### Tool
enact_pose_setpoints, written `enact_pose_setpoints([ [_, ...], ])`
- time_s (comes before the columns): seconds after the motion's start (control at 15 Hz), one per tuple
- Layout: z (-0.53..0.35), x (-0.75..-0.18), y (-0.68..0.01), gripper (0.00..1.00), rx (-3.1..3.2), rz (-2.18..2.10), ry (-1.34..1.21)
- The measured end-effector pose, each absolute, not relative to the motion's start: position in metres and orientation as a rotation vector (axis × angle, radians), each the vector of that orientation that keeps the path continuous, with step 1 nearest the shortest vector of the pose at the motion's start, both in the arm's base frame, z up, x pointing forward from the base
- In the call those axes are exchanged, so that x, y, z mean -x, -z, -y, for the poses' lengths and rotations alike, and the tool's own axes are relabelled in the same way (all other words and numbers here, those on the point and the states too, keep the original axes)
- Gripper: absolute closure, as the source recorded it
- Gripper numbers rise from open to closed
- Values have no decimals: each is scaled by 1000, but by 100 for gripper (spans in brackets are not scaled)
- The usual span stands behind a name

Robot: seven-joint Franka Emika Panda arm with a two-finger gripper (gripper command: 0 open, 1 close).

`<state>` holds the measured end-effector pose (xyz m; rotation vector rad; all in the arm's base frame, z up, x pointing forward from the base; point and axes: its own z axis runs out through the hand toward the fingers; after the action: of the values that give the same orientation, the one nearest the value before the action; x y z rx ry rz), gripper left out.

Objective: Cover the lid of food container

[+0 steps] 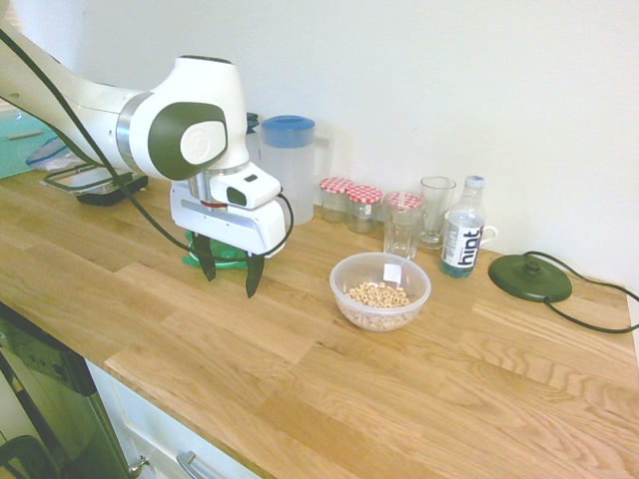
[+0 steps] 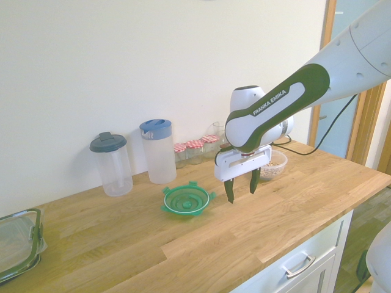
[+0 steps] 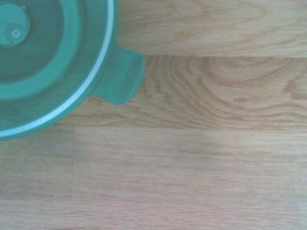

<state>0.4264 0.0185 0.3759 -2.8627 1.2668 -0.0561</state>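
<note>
First exterior view: white arm enters from the upper left, its black two-finger gripper [image 1: 229, 271] pointing straight down at centre-left, fingers spread wide, nothing between them, tips clear of the oak-plank worktop [image 1: 300, 399]. The round translucent green plastic lid [image 1: 222, 259] lies flat on the wood right behind the fingers, partly hidden by them. The small round clear plastic bowl of beige cereal [image 1: 380, 290] sits just right of centre, uncovered, apart from the lid. Second exterior view: arm comes from the upper right; gripper [image 2: 242, 185] hangs at centre, open and empty, just right of the lid [image 2: 187, 199], which lies at centre-left. The bowl [image 2: 273, 163] is behind the hand, partly hidden. Wrist view: the lid [image 3: 48, 62] fills the upper left corner, one clip tab [image 3: 123, 79] sticking out over bare wood.
</note>
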Motion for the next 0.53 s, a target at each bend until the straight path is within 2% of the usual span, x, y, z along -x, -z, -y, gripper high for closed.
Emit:
enact_pose_setpoints([
  [0.27, -23, -436, -388, 0, 2770, -1268, 62],
  [0.53, -18, -479, -395, 0, 2573, -1186, -27],
])
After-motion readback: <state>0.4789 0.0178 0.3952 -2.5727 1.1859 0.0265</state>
